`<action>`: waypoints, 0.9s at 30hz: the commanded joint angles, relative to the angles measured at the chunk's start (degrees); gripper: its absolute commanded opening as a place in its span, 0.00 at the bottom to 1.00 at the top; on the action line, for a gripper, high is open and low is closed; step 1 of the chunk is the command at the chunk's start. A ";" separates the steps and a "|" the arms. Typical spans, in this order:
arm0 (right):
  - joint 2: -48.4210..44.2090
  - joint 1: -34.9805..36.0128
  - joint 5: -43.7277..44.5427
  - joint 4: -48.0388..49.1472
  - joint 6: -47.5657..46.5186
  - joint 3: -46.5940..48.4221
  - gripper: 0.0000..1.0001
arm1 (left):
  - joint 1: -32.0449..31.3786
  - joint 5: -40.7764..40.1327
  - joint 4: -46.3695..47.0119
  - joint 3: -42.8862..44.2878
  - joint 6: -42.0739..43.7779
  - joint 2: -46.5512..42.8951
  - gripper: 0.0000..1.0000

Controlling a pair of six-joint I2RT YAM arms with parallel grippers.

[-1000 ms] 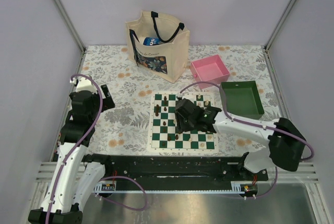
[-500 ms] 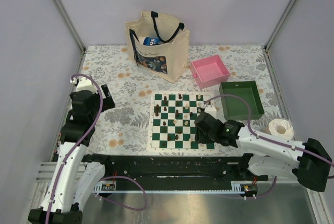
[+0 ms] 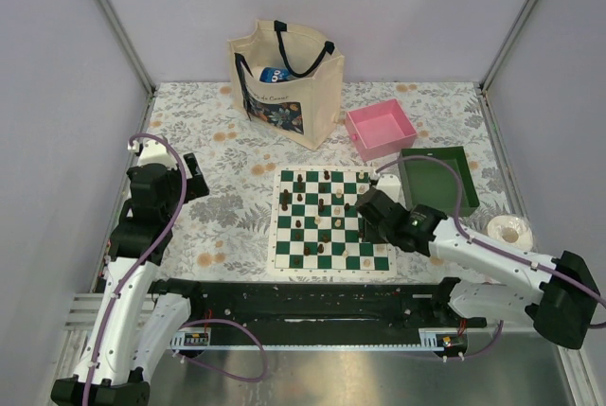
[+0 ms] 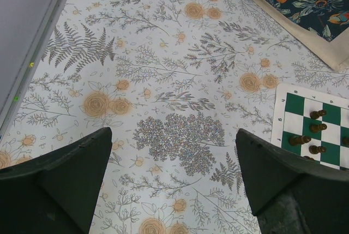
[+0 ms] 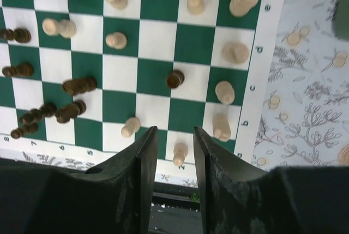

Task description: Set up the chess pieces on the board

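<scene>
**Green-and-white board with scattered pieces, one gripper above it**

One board (image 5: 157,37) lies flat on the floral tablecloth (image 4: 180,81), near the middle of the table's front half. The pieces stand scattered over its squares, not ranked in rows. The right wrist view shows ten cream pieces (image 5: 116,40), most of them toward the board's right and near sides. It also shows about nine dark pieces (image 5: 79,85), most toward the left side, though the frame edge cuts off others.

The right gripper (image 5: 174,131) hangs over the board's near right corner. Its jaws stand part-way apart, and a single cream pawn (image 5: 180,154) rises in the gap between them, on the near edge row. It appears to touch neither finger.

The left gripper (image 4: 172,136) is spread wide over bare tablecloth to the left of the board and holds nothing.

Beyond the board there are one cream tote bag (image 3: 284,75) and one pink tray (image 3: 381,129). To its right are one green tray (image 3: 437,179) and one white roll (image 3: 507,229).
</scene>
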 commanded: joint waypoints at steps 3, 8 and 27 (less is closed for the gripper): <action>4.09 -3.94 -0.13 6.66 -8.23 5.31 0.42 | 0.24 0.33 1.88 0.65 -0.33 -0.42 0.99; 11.03 -6.58 -5.58 9.93 -11.23 10.66 0.42 | 0.24 0.42 1.88 0.56 -0.33 -0.25 0.99; 32.74 -11.94 -10.51 11.34 -17.47 26.57 0.44 | 0.24 -0.55 1.88 0.47 -0.24 -0.16 0.99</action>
